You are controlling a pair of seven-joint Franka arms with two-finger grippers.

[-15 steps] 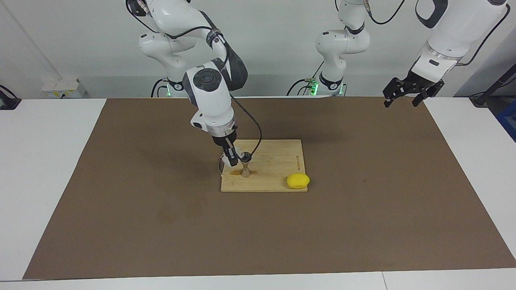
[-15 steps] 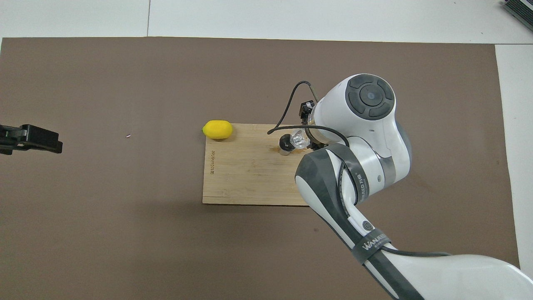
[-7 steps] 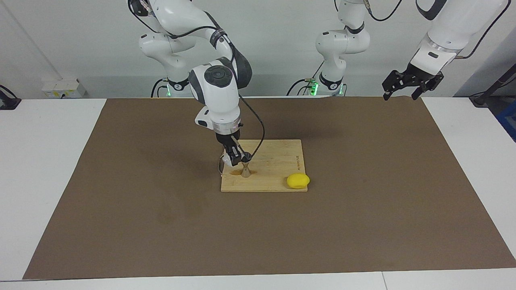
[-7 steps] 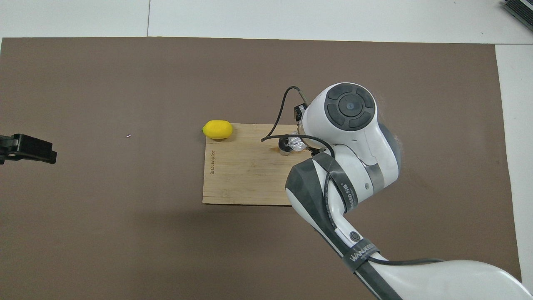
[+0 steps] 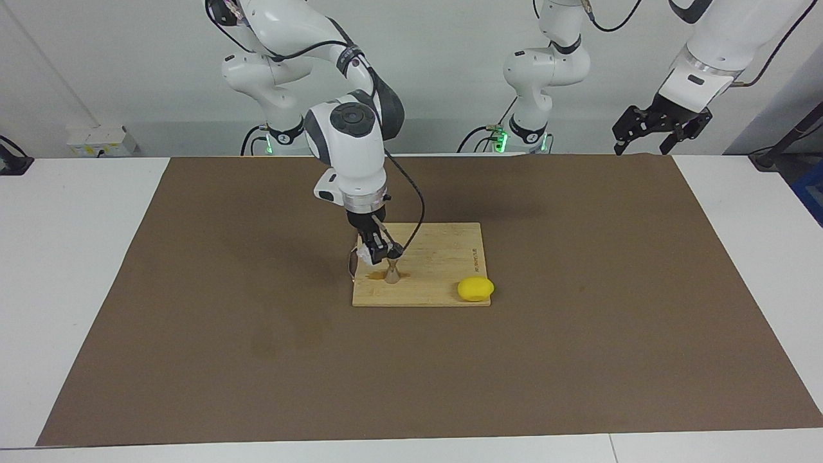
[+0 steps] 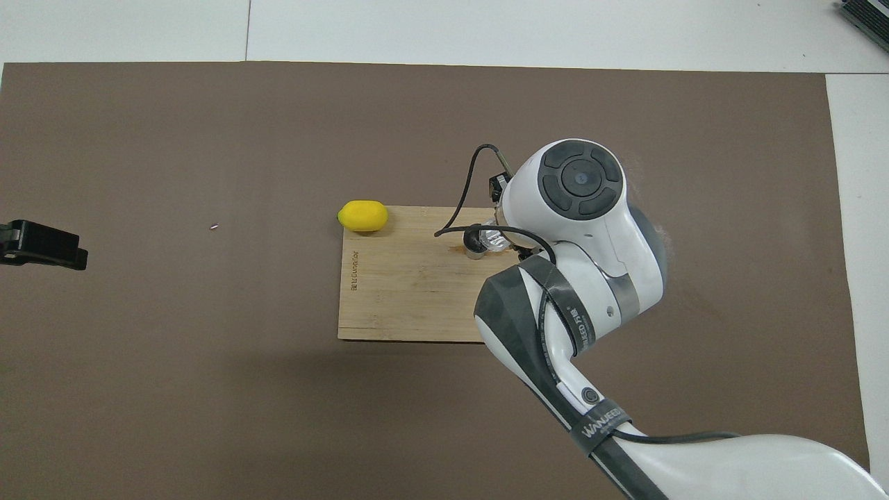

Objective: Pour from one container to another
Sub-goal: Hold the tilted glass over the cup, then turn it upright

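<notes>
The small metal jigger (image 5: 391, 272) (image 6: 475, 243) stands upright on the wooden cutting board (image 5: 443, 257) (image 6: 410, 292). Just above its mouth, my right gripper (image 5: 371, 252) is shut on the small clear glass cup (image 5: 365, 256) (image 6: 496, 239), which is tipped toward the jigger. A brownish wet patch lies on the board beside the jigger's foot. My left gripper (image 5: 643, 136) (image 6: 42, 243) hangs open in the air, over the left arm's end of the brown mat, holding nothing.
A yellow lemon (image 5: 475, 289) (image 6: 362, 215) rests at the board's corner toward the left arm's end, farther from the robots than the jigger. The board sits on a wide brown mat (image 5: 193, 308). My right arm's elbow hides part of the board from overhead.
My right wrist has swung a little more upright over the jigger, with the cup still in its grip. My left gripper has risen and drawn back toward the table's end.
</notes>
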